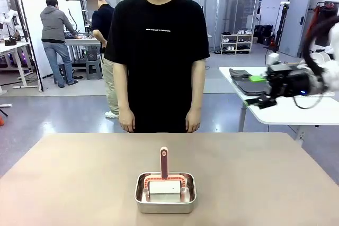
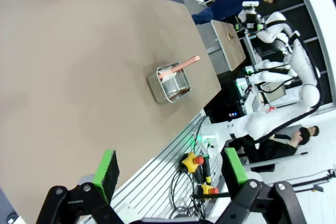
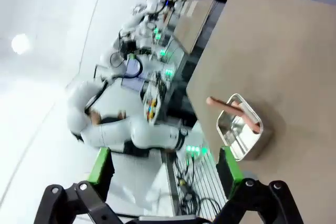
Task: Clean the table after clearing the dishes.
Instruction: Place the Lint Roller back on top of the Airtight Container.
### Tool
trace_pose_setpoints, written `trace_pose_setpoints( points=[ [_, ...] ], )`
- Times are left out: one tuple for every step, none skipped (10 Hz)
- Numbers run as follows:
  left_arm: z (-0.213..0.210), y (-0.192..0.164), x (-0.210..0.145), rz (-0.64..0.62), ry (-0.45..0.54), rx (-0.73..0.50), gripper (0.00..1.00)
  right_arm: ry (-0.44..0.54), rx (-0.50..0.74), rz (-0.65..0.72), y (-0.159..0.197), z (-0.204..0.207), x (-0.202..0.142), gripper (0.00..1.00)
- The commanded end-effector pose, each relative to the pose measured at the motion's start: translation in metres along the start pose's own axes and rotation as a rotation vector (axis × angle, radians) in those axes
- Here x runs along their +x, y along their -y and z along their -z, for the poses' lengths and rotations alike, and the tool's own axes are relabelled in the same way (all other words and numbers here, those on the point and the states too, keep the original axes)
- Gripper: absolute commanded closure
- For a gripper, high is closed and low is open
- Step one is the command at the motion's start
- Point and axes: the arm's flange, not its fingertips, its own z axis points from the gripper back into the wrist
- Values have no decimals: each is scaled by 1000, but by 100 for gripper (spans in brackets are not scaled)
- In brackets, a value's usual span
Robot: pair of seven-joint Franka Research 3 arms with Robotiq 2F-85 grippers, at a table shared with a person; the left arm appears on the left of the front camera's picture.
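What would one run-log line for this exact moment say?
table: bare of dishes | steel pan with pink-framed roller: near edge | left gripper: open, empty | right gripper: open, raised | person: standing, hands down

Grey glossy floor [image 1: 63,115], glass partitions [image 1: 222,3], white side table [image 1: 296,110] (right), low shoe rack [image 1: 237,43] behind.

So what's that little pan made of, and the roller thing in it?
The pan looks like metal, probably steel: silvery, shiny, with bright reflections on its walls. The roller seems to have a pink plastic frame and handle, smooth and matte, with a white roll, maybe paper or foam.
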Motion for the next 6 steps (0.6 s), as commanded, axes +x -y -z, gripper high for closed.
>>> trace_pose_setpoints(
  points=[
    [-3,2,-3,12,3,-5,0,95,-67,73,-11,-31,-38,0],
    [-3,2,-3,12,3,-5,0,84,-72,111,-8,-63,-56,0],
    [-3,2,-3,12,3,-5,0,99,-91,142,-5,-92,-72,0],
    [-3,2,-3,12,3,-5,0,129,-89,150,0,-119,-88,0],
    [-3,2,-3,12,3,-5,0,153,-83,171,6,-138,-103,0],
    [-3,2,-3,12,3,-5,0,204,-78,164,8,-152,-114,0]
  ],
)
